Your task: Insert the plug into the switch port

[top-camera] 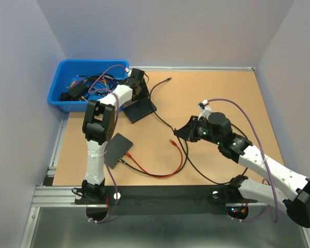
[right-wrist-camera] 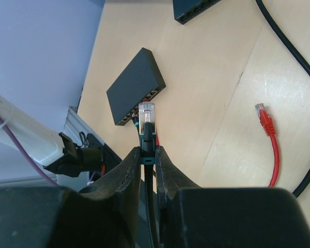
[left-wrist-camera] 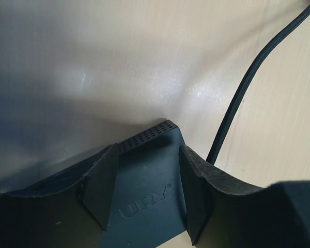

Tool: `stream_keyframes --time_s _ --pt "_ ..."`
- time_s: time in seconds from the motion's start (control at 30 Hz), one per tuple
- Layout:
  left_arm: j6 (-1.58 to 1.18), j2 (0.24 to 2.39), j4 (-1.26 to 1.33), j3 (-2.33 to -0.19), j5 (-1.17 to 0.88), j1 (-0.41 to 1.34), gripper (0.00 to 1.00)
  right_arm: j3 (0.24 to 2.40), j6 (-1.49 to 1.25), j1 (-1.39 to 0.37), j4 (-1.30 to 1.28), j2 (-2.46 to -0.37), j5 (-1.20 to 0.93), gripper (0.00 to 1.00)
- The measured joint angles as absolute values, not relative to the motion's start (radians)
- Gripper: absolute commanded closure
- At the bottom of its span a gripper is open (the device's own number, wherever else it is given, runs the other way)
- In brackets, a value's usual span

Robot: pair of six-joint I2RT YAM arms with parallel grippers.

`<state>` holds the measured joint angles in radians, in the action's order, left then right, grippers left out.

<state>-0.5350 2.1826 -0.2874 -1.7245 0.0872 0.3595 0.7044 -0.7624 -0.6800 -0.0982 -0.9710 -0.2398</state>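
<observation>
My right gripper (right-wrist-camera: 149, 151) is shut on a black cable's plug (right-wrist-camera: 146, 114); the clear tip sticks out past the fingertips. The plug points toward the ports of a black switch (right-wrist-camera: 136, 85) lying flat near the table's front left, a short way ahead. In the top view my right gripper (top-camera: 182, 132) hovers mid-table, right of that switch (top-camera: 118, 150). My left gripper (left-wrist-camera: 147, 155) is open, its fingers (left-wrist-camera: 101, 186) down on a second black switch (left-wrist-camera: 144, 191) at the back (top-camera: 140, 109).
A red cable (top-camera: 160, 170) runs from the near switch, its loose red plug (right-wrist-camera: 266, 121) on the table. The black cable (top-camera: 163, 120) loops across the middle. A blue bin (top-camera: 67, 77) of cables sits at the back left.
</observation>
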Motion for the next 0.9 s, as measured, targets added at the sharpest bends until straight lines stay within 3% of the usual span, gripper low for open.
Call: stream_keyframes --time_s 0.5,0.9 --pt "-0.567 2.227 -0.244 -1.729 0.050 0.337 0.41 0.704 -0.762 -0.680 -0.105 -0.953 -0.242 1.00" --pt "-0.684 2.011 -0.041 -1.335 -0.042 0.326 0.43 0.689 -0.755 -0.680 -0.103 -0.950 -0.249 1.00"
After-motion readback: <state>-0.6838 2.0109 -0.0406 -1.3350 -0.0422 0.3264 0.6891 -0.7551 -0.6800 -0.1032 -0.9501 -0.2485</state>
